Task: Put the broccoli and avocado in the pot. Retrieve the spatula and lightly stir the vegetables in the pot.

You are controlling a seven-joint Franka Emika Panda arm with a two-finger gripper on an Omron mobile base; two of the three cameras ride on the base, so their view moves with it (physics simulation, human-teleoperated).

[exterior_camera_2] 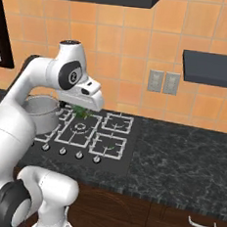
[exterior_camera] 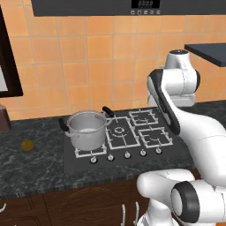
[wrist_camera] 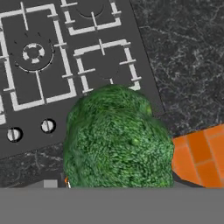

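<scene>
My gripper (exterior_camera_2: 82, 108) hangs above the hob's front right corner and is shut on the broccoli (wrist_camera: 118, 138), a bushy green head that hides the fingertips in the hand view. A bit of green broccoli (exterior_camera_2: 80, 113) peeks from under the hand. The shiny steel pot (exterior_camera: 86, 128) with black handles stands on the hob's front left burner, and it looks bare inside. In the right base view the pot (exterior_camera_2: 39, 111) lies just left of the hand. The orange-brown avocado (exterior_camera: 28, 145) rests on the dark counter left of the hob. The spatula is out of view.
The black hob (exterior_camera: 132, 132) has white grates and a row of knobs (exterior_camera: 127, 155) along its front. A dark brown object (exterior_camera: 3, 118) stands at the far left. Dark marble counter (exterior_camera_2: 184, 161) stretches right of the hob, under a dark shelf (exterior_camera_2: 213, 69) and wall outlets (exterior_camera_2: 163, 82).
</scene>
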